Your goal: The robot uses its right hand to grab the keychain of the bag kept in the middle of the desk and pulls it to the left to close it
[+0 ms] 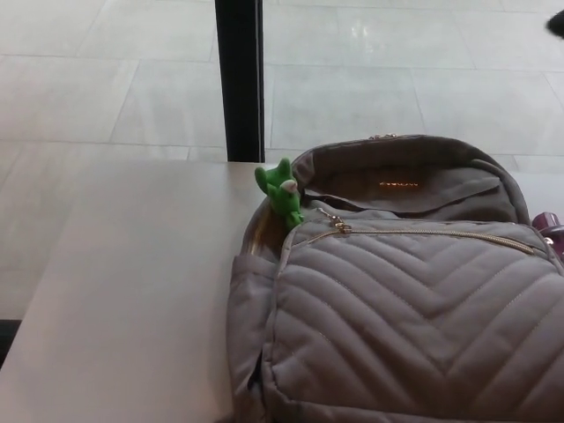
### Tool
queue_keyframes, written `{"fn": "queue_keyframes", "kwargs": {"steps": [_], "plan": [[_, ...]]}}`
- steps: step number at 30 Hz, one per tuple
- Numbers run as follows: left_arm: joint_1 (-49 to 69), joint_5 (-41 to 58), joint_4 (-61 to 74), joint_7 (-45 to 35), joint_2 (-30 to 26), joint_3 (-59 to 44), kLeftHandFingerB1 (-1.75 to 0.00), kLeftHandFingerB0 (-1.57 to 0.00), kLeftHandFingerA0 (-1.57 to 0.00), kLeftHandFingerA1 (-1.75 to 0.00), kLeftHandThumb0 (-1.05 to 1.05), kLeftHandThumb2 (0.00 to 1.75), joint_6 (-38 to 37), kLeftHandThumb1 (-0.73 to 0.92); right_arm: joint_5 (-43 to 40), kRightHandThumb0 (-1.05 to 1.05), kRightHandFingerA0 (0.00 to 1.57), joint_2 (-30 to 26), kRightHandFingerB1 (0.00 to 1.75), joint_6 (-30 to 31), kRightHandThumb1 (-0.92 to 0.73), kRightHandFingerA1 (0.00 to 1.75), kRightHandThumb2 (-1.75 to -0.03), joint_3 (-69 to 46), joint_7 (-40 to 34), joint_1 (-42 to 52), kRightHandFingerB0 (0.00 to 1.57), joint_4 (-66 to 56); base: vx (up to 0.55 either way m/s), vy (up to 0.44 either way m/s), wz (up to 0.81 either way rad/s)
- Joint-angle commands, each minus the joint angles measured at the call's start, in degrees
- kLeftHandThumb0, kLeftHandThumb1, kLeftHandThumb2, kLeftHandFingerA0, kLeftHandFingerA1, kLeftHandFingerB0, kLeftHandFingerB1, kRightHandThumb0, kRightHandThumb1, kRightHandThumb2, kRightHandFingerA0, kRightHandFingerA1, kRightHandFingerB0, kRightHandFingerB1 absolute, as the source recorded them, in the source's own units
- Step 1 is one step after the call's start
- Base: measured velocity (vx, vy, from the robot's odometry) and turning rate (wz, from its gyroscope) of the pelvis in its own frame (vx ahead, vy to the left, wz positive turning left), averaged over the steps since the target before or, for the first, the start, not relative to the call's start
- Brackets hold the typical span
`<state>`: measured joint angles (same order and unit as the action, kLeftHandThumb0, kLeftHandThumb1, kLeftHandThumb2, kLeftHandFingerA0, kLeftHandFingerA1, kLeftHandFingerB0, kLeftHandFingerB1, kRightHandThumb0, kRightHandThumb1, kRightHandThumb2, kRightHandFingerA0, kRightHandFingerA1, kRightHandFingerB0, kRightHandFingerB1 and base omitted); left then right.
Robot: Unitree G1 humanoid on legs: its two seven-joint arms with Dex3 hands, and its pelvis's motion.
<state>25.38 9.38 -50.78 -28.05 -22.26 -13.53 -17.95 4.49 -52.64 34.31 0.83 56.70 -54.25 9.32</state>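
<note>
Basically, green keychain (280, 189) sits at the bag's (397, 300) upper-left corner, so any finishing tug should run left along the bag's top edge, not upward; right hand (557, 22) is probably the dark sliver far above the bag's right side, fingers impossible to tell.

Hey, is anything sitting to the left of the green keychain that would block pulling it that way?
Nothing visible does. The green keychain lies at the upper left corner of the bag, and the desk left of it is bare. The black post stands behind, off that line.
</note>
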Motion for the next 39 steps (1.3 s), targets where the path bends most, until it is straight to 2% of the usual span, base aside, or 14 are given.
{"fn": "queue_keyframes", "kwargs": {"steps": [1,8,9,11,14,17,18,21,24,26,27,29,31,39], "plan": [[1.3,3.2,0.1,-1.8,-0.1,-2.7,-0.59,-0.39,-0.52,-0.64,-0.67,0.95,2.2,0.6,1.0,-0.75,0.37,-11.8,0.33,-5.0,-0.78,0.52,-0.64,-54.9,-2.2,30.8,0.28,10.1,0.0,0.0,0.0],[0.6,5.2,-1.4,-2.5,-0.8,-4.9,-0.59,-0.42,-0.54,-0.65,-0.67,0.95,2.2,0.59,-0.7,-0.63,0.22,7.0,0.41,-12.5,-0.7,0.67,-0.61,-82.4,-24.3,59.7,0.28,9.8,0.0,0.0,0.0],[0.6,5.7,-1.2,-2.4,-0.7,-5.3,-0.59,-0.42,-0.54,-0.65,-0.66,0.94,3.2,0.58,-4.3,-0.58,0.34,11.2,0.44,-14.0,-0.71,1.37,-0.61,-84.6,-29.9,62.0,0.23,12.3,0.0,0.0,0.0],[1.2,5.1,-1.0,-2.1,-0.9,-5.0,-0.59,-0.42,-0.53,-0.64,-0.67,0.95,2.9,0.59,-10.7,-0.35,0.11,16.6,0.52,-17.7,-0.6,0.63,-1.1,-85.7,-35.8,64.8,0.0,17.4,0.0,0.0,0.0],[1.7,5.3,-0.5,-2.1,-1.1,-5.3,-0.59,-0.41,-0.52,-0.63,-0.67,0.96,3.4,0.61,-16.3,-0.48,0.0,21.1,0.45,-24.2,-0.74,0.55,-0.62,-83.8,-41.6,66.0,0.05,24.1,0.0,0.0,0.0],[2.1,6.4,0.2,-2.5,-0.7,-6.0,-0.6,-0.39,-0.5,-0.64,-0.67,0.95,4.7,0.6,-21.6,-0.33,0.08,22.4,0.52,-30.9,-0.64,0.6,-1.12,-81.6,-47.2,65.9,0.0,34.6,0.0,0.0,0.0],[2.0,6.7,-0.4,-1.9,-0.8,-6.6,-0.6,-0.42,-0.53,-0.64,-0.67,0.95,5.2,0.59,-22.2,-0.51,0.35,22.5,0.46,-33.6,-0.7,1.29,-0.6,-79.4,-50.5,66.1,0.1,39.1,0.0,0.0,0.0],[2.0,8.0,-2.1,-2.6,-0.9,-8.1,-0.6,-0.39,-0.52,-0.65,-0.68,0.95,5.4,0.6,-22.9,-0.51,0.0,23.4,0.38,-35.5,-0.76,0.7,-0.62,-75.9,-49.4,67.7,0.0,44.4,0.0,0.0,0.0],[1.5,7.7,-4.8,-1.8,-1.4,-8.6,-0.52,-0.4,-0.54,-0.6,-0.66,0.63,6.0,0.78,-21.3,-0.48,0.52,25.7,0.39,-30.7,-0.74,1.52,-0.63,-77.0,-55.2,69.1,0.07,42.5,0.0,0.0,0.0],[1.6,7.3,-5.9,-1.7,-1.7,-8.6,-0.52,-0.39,-0.53,-0.6,-0.64,0.63,6.0,0.78,-21.2,-0.57,0.83,25.6,0.37,-29.8,-0.64,1.37,-0.87,-76.8,-55.6,69.8,0.02,43.6,0.0,0.0,0.0],[1.9,7.4,-5.9,-1.8,-1.7,-8.6,-0.6,-0.38,-0.49,-0.66,-0.65,0.94,6.2,0.61,-20.1,-0.32,0.16,26.2,0.54,-29.8,-0.7,0.68,-1.17,-76.0,-55.8,70.4,0.0,42.8,0.0,0.0,0.0],[2.1,7.2,-6.3,-0.6,-1.4,-8.8,-0.6,-0.41,-0.52,-0.66,-0.63,0.95,6.8,0.6,-19.2,-0.56,0.0,29.7,0.36,-27.9,-0.8,1.02,-0.63,-77.2,-52.6,72.1,0.0,36.3,0.0,0.0,0.0],[2.6,7.0,-6.5,-0.8,-1.4,-8.8,-0.6,-0.41,-0.52,-0.66,-0.64,0.95,6.2,0.6,-20.4,-0.51,0.0,30.3,0.27,-28.3,-0.82,0.5,-0.64,-78.1,-49.9,72.8,0.0,35.9,0.0,0.0,0.0],[1.2,7.1,-9.4,-3.0,-2.0,-9.6,-0.59,-0.36,-0.48,-0.65,-0.65,0.93,6.4,0.6,-17.4,-0.53,0.57,28.0,0.48,-30.2,-0.72,1.5,-0.64,-74.3,-54.5,71.1,0.06,44.0,0.0,0.0,0.0]]}}
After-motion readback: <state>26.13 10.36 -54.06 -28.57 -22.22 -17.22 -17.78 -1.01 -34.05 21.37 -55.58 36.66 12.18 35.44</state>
